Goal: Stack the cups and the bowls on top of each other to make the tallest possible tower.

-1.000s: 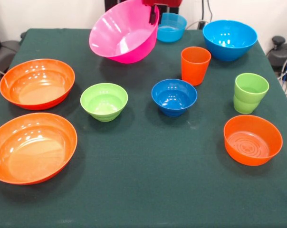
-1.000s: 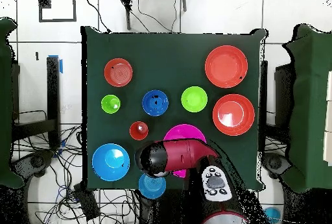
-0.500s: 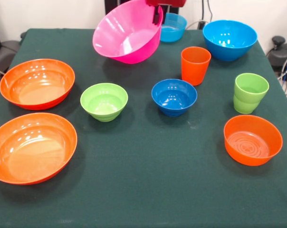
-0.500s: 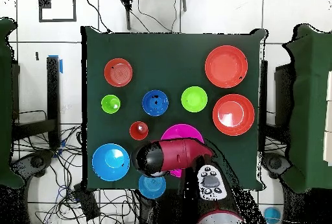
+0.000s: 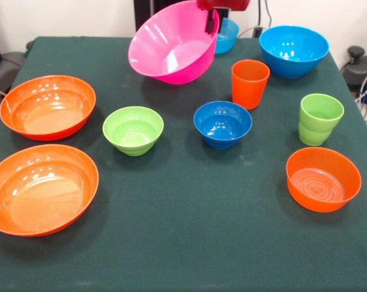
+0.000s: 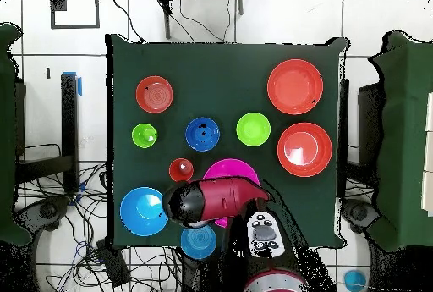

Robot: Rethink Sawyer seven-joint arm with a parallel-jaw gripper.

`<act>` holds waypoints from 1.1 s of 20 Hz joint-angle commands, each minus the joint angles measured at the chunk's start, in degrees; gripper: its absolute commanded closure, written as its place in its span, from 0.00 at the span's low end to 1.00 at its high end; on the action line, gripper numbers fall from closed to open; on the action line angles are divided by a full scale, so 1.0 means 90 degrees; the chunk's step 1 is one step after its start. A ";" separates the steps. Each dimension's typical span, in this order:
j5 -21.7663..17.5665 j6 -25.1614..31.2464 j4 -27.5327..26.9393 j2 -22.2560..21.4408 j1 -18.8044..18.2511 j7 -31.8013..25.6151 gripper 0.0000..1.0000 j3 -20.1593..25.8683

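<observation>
My gripper (image 5: 211,23) is at the top of the front view, shut on the rim of the big pink bowl (image 5: 173,44). The bowl hangs tilted above the table's far side, and its rim shows past the arm in the overhead view (image 6: 230,170). The orange cup (image 5: 250,83) and the lime green cup (image 5: 320,118) stand upright to its right. The dark blue bowl (image 5: 223,123) and the lime green bowl (image 5: 133,129) sit mid-table. Two wide orange bowls (image 5: 48,107) (image 5: 42,187) lie at the left. Each of these stands alone.
A smaller orange bowl (image 5: 323,178) sits at the front right. A large sky blue bowl (image 5: 293,50) is at the far right, and a smaller sky blue bowl (image 5: 226,34) is partly hidden behind the pink bowl. The red arm (image 6: 211,201) covers the table's near edge in the overhead view.
The gripper has carried the tilted pink bowl to the right in the front view, toward the orange cup. Nothing else has moved.
</observation>
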 commanded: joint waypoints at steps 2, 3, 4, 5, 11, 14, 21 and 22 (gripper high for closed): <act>0.0571 0.0990 -0.0829 -0.0206 0.0305 0.0545 1.00 0.0511; 0.0595 0.1017 -0.0881 -0.0195 0.0341 0.0565 1.00 0.0487; 0.0628 0.1034 -0.0952 -0.0188 0.0389 0.0609 1.00 0.0465; 0.0653 0.1044 -0.0986 -0.0178 0.0406 0.0617 1.00 0.0458; 0.0844 0.1184 -0.1211 -0.0135 0.0576 0.0788 1.00 0.0325; 0.0902 0.1406 -0.1387 -0.0164 0.0689 0.0817 1.00 0.0251; 0.0907 0.1231 -0.1496 -0.0044 0.0817 0.0785 1.00 0.0131; 0.0856 0.1111 -0.1452 -0.0016 0.0823 0.0762 1.00 0.0112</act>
